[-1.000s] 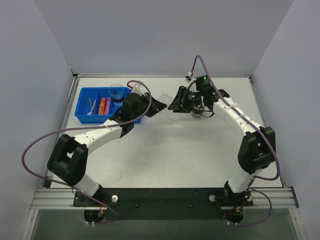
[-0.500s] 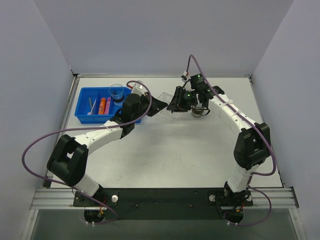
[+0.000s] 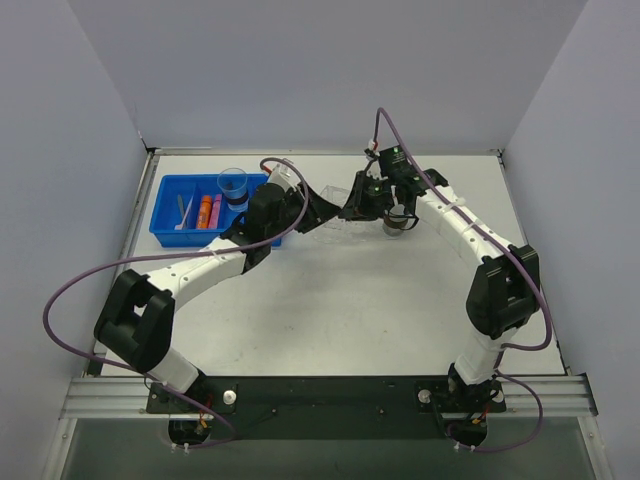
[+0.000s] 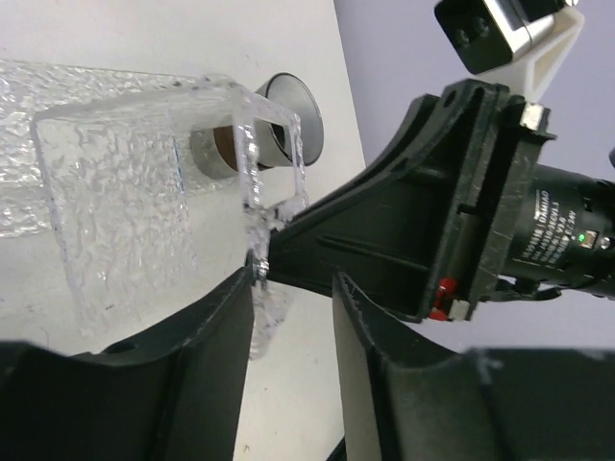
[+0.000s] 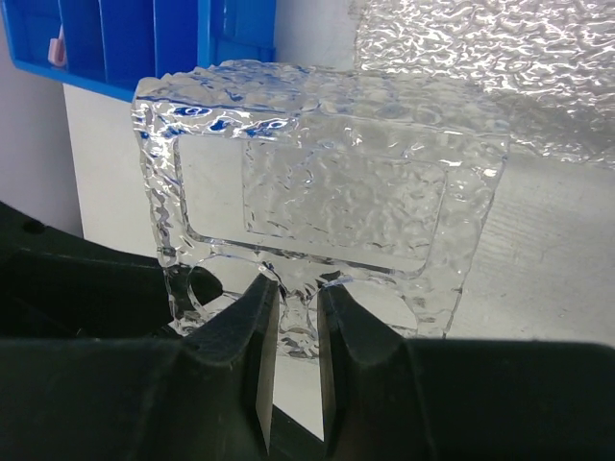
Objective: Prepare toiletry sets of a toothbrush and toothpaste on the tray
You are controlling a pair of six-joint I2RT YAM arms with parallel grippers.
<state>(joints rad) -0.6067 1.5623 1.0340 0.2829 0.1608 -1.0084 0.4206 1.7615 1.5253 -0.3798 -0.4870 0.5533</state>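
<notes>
Top view: the tray [image 3: 332, 197] is up off the tabletop [image 3: 330, 300], tilted between the left fingers [image 3: 315, 208] and right fingers [image 3: 352, 205], which sit just beside each other at the same end. It's too small here to read either grip. The toothbrush [image 3: 183, 210], orange tube [image 3: 204, 212] and pink tube [image 3: 216, 208] all lie in the blue bin [image 3: 195, 179], well apart from the tray. Nothing is set out yet. The risk we flag: the two wrists are crowded, so a sideways move could knock them together or swing the tray into the small cup [image 3: 397, 222] just beside the right fingers.

Left wrist view: the left fingers [image 4: 183, 365] stand apart, with a gap wider than the rim of the tray [image 4: 125, 192] hanging in it. The rim touches one finger at most, so we call them open and holding nothing. The right fingers [image 4: 327, 250] reach in at that same corner. If the left fingers back off crooked, they could snag the rim and twist it loose.

Right wrist view: the right fingers [image 5: 231, 355] are nearly together, pinching the bottom rim of the tray [image 5: 336, 192], which stands on edge. We judge that this one narrow pinch carries everything. The plastic is slick and the lever is long, so the tray could pivot or slip and drop onto the second clear piece [image 5: 480, 58] lying flat behind.
</notes>
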